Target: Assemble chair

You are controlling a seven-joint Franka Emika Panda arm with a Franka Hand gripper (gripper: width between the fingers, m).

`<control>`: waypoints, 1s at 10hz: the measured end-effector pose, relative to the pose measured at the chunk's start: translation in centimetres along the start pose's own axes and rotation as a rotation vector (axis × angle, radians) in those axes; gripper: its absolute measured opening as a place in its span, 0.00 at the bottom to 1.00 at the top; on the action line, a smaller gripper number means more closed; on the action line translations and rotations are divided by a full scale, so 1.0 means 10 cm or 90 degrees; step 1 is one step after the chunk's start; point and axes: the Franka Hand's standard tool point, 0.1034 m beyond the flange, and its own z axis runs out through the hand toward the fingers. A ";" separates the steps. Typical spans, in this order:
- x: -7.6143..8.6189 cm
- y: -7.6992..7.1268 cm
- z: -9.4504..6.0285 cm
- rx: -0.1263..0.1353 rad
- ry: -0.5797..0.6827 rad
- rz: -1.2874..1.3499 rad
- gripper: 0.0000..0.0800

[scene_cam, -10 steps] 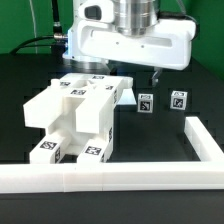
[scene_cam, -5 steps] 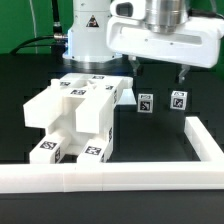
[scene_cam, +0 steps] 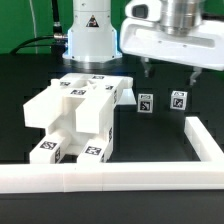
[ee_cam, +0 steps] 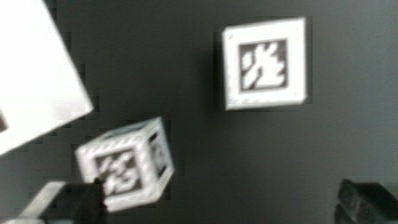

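The gripper (scene_cam: 169,72), released and empty, should be centred squarely over a small glossy white tagged plastic block (scene_cam: 178,100) before being lowered and clenched.

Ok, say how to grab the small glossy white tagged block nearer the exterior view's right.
Probably pinch the small white block by its side faces, from straight above: it stands free, apart from its twin, the open gripper overhead.

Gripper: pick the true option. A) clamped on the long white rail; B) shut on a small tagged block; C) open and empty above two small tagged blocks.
C: the gripper is spread wide, holding nothing, above one small tagged block and a second block.
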 end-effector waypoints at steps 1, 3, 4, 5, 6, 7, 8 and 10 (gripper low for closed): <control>-0.06 -0.07 0.06 -0.006 0.003 -0.003 0.81; -0.10 -0.11 0.13 -0.008 0.011 -0.012 0.81; -0.14 -0.12 0.18 -0.014 0.009 -0.016 0.81; -0.18 -0.13 0.24 -0.019 0.008 -0.018 0.81; -0.20 -0.13 0.31 -0.027 0.006 -0.021 0.81; -0.21 -0.11 0.35 -0.031 0.004 -0.021 0.81; -0.20 -0.10 0.38 -0.033 0.005 -0.021 0.81; -0.19 -0.06 0.49 -0.044 0.003 -0.020 0.81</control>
